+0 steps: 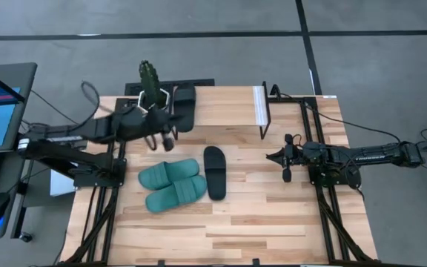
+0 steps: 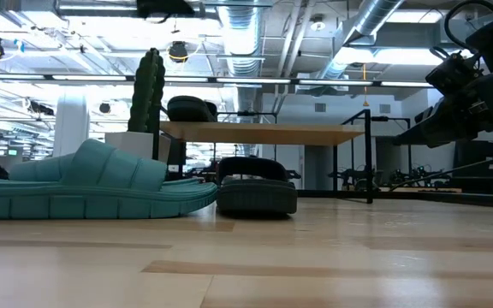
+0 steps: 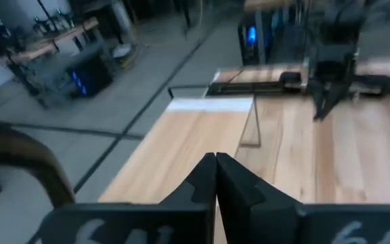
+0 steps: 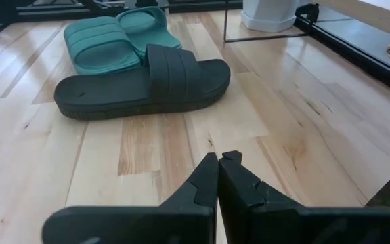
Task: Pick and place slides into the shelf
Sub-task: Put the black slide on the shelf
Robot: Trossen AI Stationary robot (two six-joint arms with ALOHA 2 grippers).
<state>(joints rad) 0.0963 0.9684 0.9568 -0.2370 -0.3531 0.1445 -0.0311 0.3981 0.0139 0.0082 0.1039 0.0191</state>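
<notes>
dark left end effector (image 1: 163, 141) closed beside shelf (image 1: 228, 107).

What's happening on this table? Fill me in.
Slides are being put onto the shelf. One black slide already lies on it, near a potted cactus. The other black slide and the teal pair lie on the tabletop. Neither hand holds anything: the left hand hovers shut in front of the shelf, near the slide that is on it, and the right hand is shut above the table, pointing at the loose black slide.
</notes>
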